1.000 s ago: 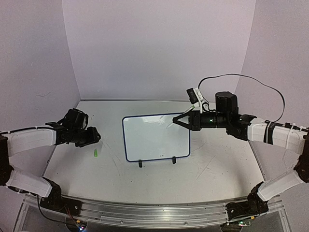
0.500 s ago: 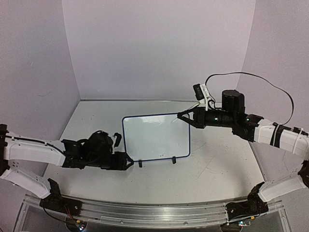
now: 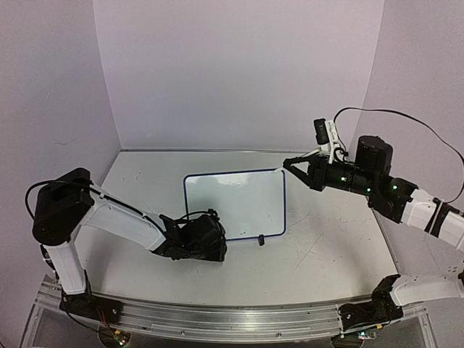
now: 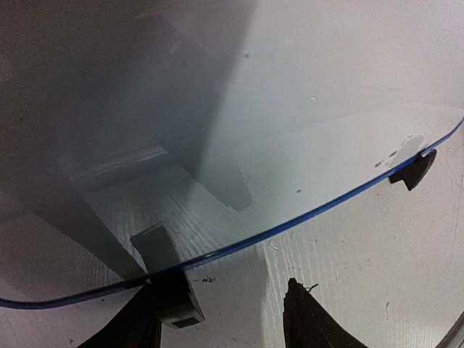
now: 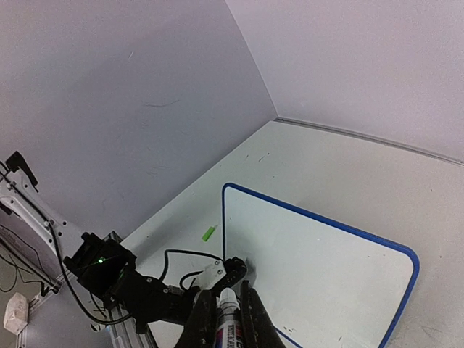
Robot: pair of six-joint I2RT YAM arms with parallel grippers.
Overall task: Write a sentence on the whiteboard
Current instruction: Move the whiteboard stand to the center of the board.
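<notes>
Two arms in the overhead view, both working around the whiteboard [image 3: 235,206], which sits mid-counter [image 3: 326,246] on its black feet. The left pincer [image 3: 210,243] is down low at the board's near left corner, covering the foot there. The other foot [image 3: 260,240] shows further right along the near edge. The right pincer [image 3: 288,164] hangs just off the board's far right corner, raised above the counter.

Left wrist view: super close to the board's glossy face [image 4: 254,145] and blue rim. The left pincer [image 4: 221,304] is spread apart, with a black foot [image 4: 174,301] sitting in the gap. The foot is right against one finger [image 4: 123,333] and clear of the other, so nothing is clamped. The second foot [image 4: 412,168] is off along the same edge.

Right wrist view: the right pincer [image 5: 226,330] is squeezed tight on a white marker [image 5: 228,312], looking down on the board [image 5: 319,268] from above. The left pincer [image 5: 230,271] sits at a board corner, and there's a little green scrap [image 5: 209,233] on the counter just beside the board's edge.
</notes>
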